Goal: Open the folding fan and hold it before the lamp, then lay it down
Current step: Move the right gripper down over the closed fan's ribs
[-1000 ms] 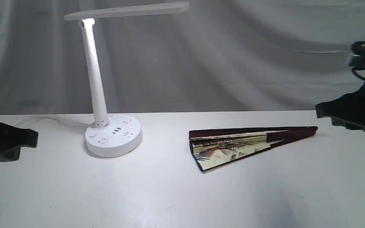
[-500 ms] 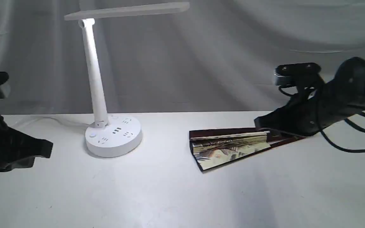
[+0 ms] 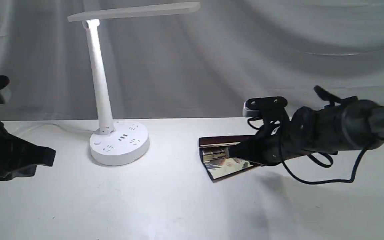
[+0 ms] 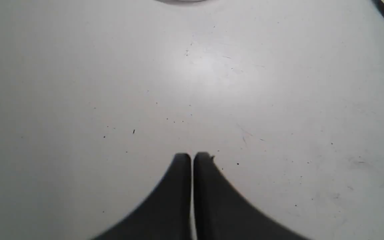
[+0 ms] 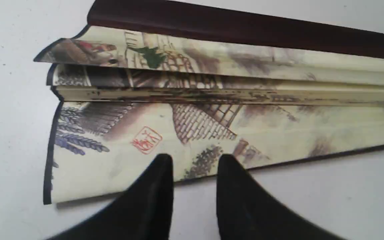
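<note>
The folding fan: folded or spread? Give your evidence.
Mostly folded: the folding fan lies on the table with few pleats fanned out, the rest stacked.

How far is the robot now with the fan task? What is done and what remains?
Done: nothing complete; the folding fan lies on the table with only a few pleats spread. In hand: the right gripper is at the fan's paper edge, jaws apart, nothing between them. The left gripper is shut, away from the fan. Left: open the fan, hold it before the lamp, lay it down.
</note>
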You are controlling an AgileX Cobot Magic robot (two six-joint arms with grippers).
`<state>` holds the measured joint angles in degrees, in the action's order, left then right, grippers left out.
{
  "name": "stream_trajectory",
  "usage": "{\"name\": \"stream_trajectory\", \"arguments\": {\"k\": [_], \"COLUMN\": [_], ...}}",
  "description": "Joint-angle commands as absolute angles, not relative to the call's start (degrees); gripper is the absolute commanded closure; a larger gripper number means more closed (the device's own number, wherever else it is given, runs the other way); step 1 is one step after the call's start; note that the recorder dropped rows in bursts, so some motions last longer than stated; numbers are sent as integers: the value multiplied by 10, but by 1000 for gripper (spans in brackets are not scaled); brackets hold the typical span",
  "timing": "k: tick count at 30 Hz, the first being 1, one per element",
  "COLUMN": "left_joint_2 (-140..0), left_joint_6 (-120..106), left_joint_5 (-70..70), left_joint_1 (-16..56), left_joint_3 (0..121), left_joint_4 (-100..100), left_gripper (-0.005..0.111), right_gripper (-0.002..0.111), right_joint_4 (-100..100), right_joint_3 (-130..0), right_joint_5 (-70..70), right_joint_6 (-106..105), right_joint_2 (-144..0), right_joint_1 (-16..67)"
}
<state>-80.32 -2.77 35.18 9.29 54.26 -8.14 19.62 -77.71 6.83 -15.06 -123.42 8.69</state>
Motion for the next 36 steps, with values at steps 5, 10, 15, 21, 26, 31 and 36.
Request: {"name": "stream_trajectory", "arguments": {"k": [5, 10, 15, 21, 26, 31, 36], "left_joint_2": [-803, -803, -803, -803, -803, -803, -803], "left_joint_6": [-31, -31, -31, -31, -31, -31, -30], "left_joint_5": [346, 346, 346, 346, 346, 346, 346], "left_joint_1": [96, 96, 96, 96, 96, 96, 96], "left_joint_3": [549, 549, 549, 549, 549, 549, 549], "left_joint_4": [-87, -87, -87, -87, -87, -87, -87], "left_gripper": [107, 107, 107, 107, 107, 107, 107], "right_gripper": [108, 108, 108, 108, 108, 108, 108], "right_joint_4": [197, 206, 206, 203, 200, 199, 199], "right_joint_3": [-806, -873, -902, -904, -904, -904, -904], "right_joint_5": [51, 97, 92, 94, 116, 147, 207], "right_joint_6": [-161, -160, -160, -162, -162, -162, -162], "right_joint_2": [-1265, -1292, -1310, -1336, -1350, -1352, -1351], "right_joint_1": [93, 93, 94, 91, 91, 91, 100]}}
